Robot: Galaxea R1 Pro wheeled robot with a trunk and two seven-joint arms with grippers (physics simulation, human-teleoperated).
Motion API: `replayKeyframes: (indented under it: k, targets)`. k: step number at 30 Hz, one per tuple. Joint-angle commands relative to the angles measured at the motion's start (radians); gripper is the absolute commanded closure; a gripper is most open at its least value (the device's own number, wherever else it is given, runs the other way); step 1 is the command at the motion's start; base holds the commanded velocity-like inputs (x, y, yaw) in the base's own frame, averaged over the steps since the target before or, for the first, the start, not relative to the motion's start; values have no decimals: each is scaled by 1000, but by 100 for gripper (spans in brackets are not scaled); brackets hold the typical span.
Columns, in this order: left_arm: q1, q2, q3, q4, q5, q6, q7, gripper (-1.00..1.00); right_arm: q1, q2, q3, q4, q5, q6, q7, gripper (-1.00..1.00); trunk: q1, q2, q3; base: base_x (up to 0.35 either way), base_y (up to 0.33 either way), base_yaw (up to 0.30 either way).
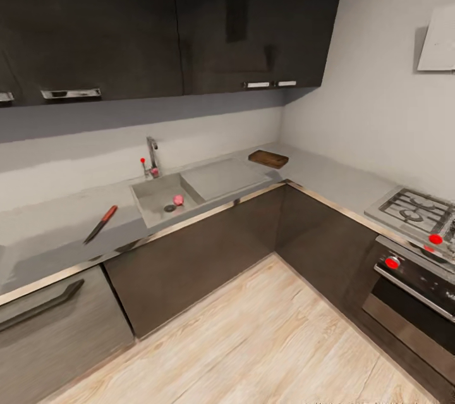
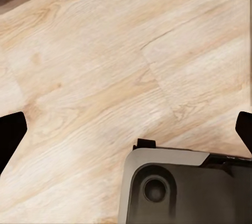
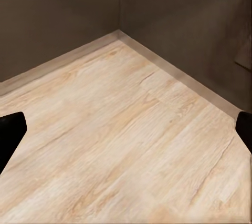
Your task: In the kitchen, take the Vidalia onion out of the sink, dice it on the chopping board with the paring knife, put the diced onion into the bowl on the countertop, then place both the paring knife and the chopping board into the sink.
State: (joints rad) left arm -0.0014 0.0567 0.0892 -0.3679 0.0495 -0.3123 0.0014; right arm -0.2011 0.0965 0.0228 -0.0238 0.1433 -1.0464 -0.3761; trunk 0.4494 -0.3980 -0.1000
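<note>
Vidalia onion [image 1: 179, 200] sits in the sink [image 1: 151, 198] by the drain. Paring knife [image 1: 101, 223] left on countertop [image 1: 57, 227], chopping board [image 1: 268, 158] in the corner. Both grippers [image 2: 126, 132] [image 3: 126, 134] spread wide over wood floor [image 3: 131, 145] (holding nothing).

Cooker [image 1: 414, 246] cut off by right edge in head view. Cabinet drawer [image 1: 50, 328] cut by left edge at lower left. Left gripper [image 2: 126, 129] & right gripper [image 3: 126, 129]: just dark fingertips [image 2: 10, 132] [image 3: 10, 134] at frame edges, rest out of frame.
</note>
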Motion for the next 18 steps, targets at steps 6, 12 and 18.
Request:
replayKeyframes:
  k: [6,12,18]
  targets:
    - [0,0,-3,0,5,-2,0,-100,-1,2,2,1,9,-1,-10,-100,1,-2,4,0,0,-197]
    - [0,0,-3,0,5,-2,0,-100,-1,0,3,3,11,-1,-5,-100,1,-2,5,0,0,-47]
    - [0,0,-3,1,6,-2,0,-100,-1,-1,3,4,13,-1,-3,-100,1,-2,5,0,0,-4]
